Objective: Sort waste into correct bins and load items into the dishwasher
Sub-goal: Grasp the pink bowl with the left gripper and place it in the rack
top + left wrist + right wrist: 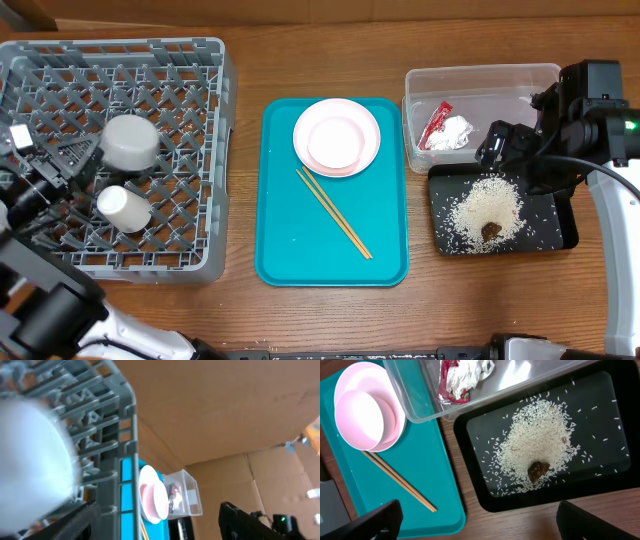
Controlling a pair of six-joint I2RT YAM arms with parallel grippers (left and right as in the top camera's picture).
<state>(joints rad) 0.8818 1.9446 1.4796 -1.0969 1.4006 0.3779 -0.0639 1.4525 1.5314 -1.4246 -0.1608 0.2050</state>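
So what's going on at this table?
The left claw hangs open over the large grey plastic lattice dish rack, beside the round white bowl and small white cup sitting in it. The right claw hovers open by the black rectangular tray of loose white rice. The pale pink round plate and thin wooden chopsticks sit on the teal-blue tray.

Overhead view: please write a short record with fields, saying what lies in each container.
rack: bowl, cup
teal tray: plate with dish on it, chopsticks
tub: wrapper, tissue
black tray: rice, brown lump
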